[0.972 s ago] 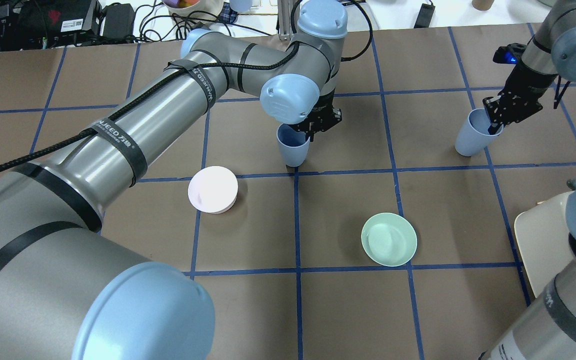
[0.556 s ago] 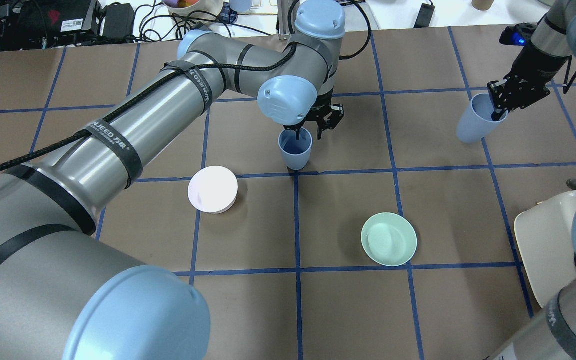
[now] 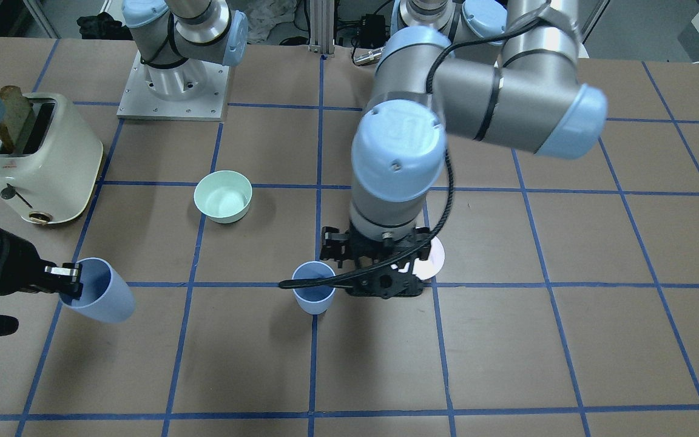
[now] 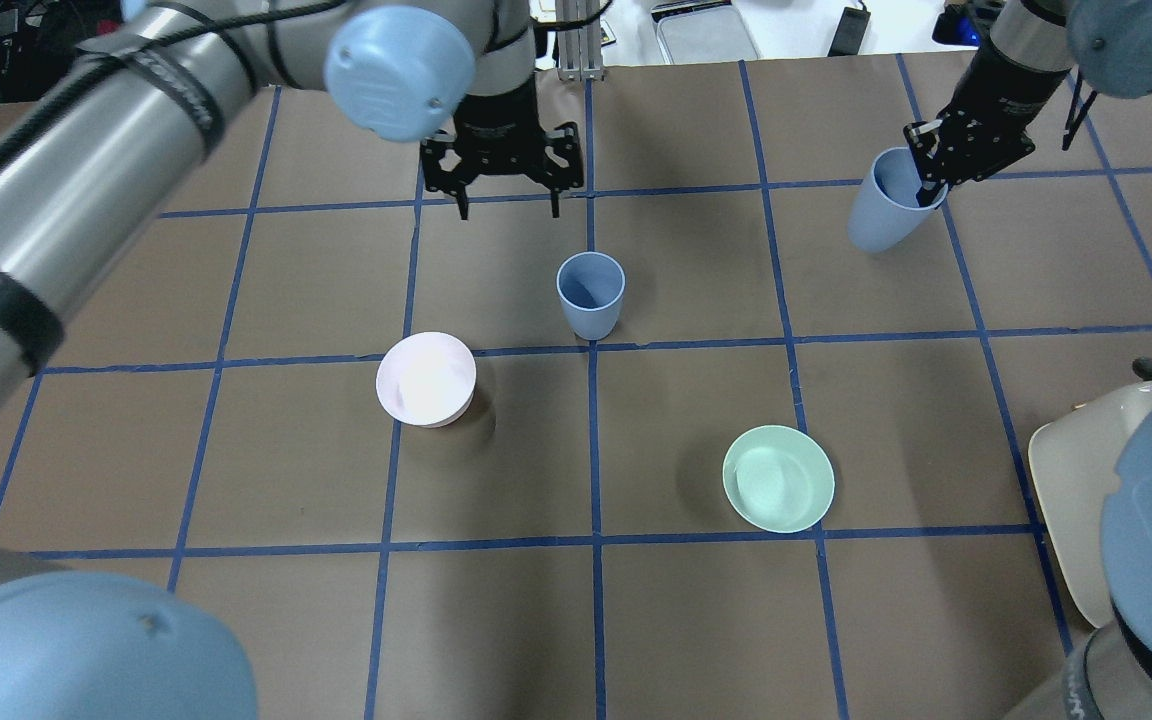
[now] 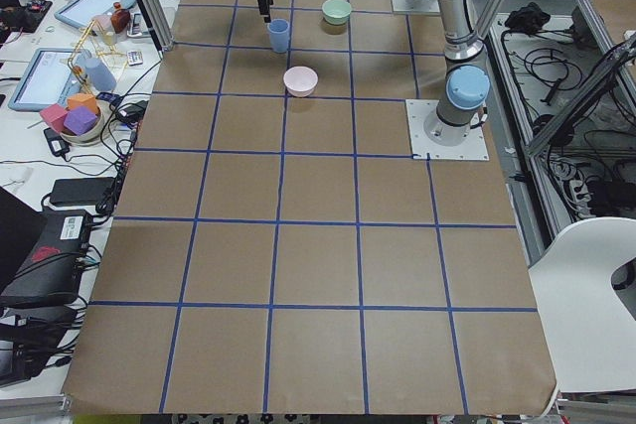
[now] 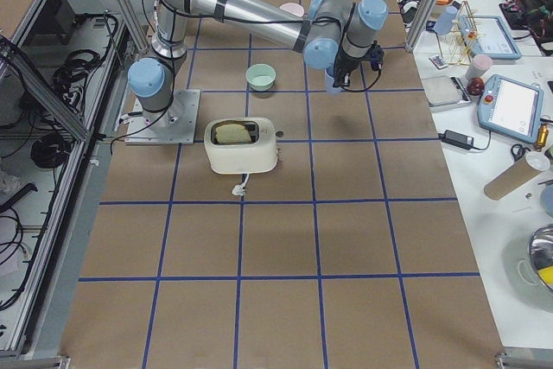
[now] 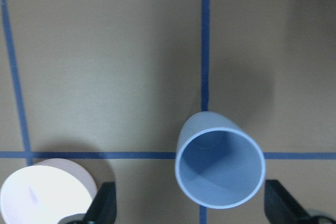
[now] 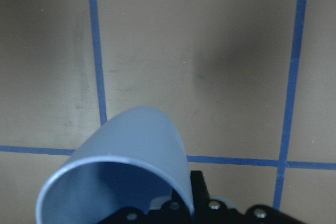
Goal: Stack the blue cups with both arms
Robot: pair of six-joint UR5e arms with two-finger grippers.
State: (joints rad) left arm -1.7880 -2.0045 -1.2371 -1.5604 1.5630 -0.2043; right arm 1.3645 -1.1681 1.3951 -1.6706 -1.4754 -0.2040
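**One blue cup standing free, the other gripped in the air**

In the overhead view, the left pincer hangs above the tabletop with its fingers wide apart and nothing between them. It is on the far side of the standing blue cup and clear of it. Nearer the robot, the pale pink bowl sits by itself. The standing blue cup is upright, mouth up, at mid-table. Its base is against a crossing of the blue tape lines, and it touches neither bowl. Further right and closer to the robot lies the mint green bowl, well apart from the cup. At the far right, the right pincer is clamped on the rim of the held blue cup, with one finger inside the wall. This cup is tilted and lifted off the tabletop. A cream toaster stands at the right edge.
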